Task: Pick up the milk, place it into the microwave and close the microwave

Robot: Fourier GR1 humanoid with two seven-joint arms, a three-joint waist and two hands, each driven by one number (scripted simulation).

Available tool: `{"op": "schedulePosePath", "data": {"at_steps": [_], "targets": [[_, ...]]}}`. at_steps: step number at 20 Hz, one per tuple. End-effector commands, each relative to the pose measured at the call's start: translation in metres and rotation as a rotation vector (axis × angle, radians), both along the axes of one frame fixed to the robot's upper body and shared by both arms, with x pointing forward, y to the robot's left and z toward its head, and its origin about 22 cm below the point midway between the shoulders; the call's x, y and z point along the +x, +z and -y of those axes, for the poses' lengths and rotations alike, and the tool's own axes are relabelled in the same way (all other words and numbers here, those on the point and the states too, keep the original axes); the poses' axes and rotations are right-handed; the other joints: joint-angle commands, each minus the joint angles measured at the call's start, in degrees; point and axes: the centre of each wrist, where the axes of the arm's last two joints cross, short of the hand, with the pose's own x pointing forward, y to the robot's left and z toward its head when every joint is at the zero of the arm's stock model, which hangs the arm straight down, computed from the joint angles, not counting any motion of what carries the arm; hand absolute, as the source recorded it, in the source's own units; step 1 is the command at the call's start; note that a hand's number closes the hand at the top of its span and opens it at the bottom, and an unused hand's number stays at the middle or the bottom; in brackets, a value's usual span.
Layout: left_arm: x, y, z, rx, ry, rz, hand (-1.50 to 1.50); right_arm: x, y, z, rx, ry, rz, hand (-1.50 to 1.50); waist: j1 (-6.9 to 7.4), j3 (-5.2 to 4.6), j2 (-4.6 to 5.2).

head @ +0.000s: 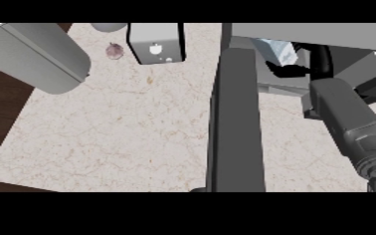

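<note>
The milk (pixel 280 50), a pale blue and white carton, is inside the open microwave (pixel 308 31) at the upper right. My right hand (pixel 291 70) is black and reaches into the cavity, its fingers curled round the carton's lower part. Its grey forearm (pixel 345 124) comes in from the lower right. The microwave's dark door (pixel 235 124) stands open, seen edge-on as a tall panel in the middle. A grey cylinder stands on the counter at the upper left; my left hand is out of sight.
A grey box-shaped appliance (pixel 155 42) stands at the counter's back, with a small purplish garlic-like bulb (pixel 114 51) to its left. The marble counter (pixel 117 134) stretches left of the door; its dark edge runs along the left side.
</note>
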Motion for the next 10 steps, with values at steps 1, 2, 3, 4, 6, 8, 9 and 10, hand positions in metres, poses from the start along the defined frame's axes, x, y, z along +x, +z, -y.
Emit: {"op": "schedulePosePath", "data": {"at_steps": [1,2,3,4,6,8,9,10], "targets": [[0.009,0.005,-0.001,0.018,-0.003,0.019,-1.50,0.004,0.008,0.002,-0.037,-0.031,0.001,1.50,0.92,0.09,0.81],[0.007,0.004,0.000,0.015,-0.014,0.019,-1.50,0.003,0.014,0.015,-0.039,-0.075,0.010,1.50,1.27,0.09,0.77],[0.010,0.006,-0.001,0.017,-0.010,0.018,-1.50,0.004,0.013,0.010,-0.021,-0.068,0.009,1.50,0.99,0.13,0.79],[0.011,0.008,0.000,0.020,-0.026,0.014,-1.50,0.008,0.018,0.006,-0.019,-0.085,0.019,1.50,1.45,0.16,0.87],[0.012,0.008,0.002,0.023,-0.035,0.029,-1.50,0.008,0.025,0.017,-0.020,-0.102,0.033,1.50,1.99,0.20,1.27],[0.013,0.007,-0.002,0.023,-0.031,0.025,-1.50,0.003,0.015,0.018,-0.034,-0.117,0.019,1.50,2.26,0.18,1.29],[0.011,0.003,0.001,0.014,-0.034,0.018,-1.50,0.004,0.021,0.024,-0.031,-0.122,0.043,1.50,2.49,0.23,1.41],[0.015,0.010,0.005,0.023,-0.038,0.033,-1.50,0.005,0.019,0.017,-0.036,-0.106,0.026,1.50,2.32,0.32,1.52]]}}
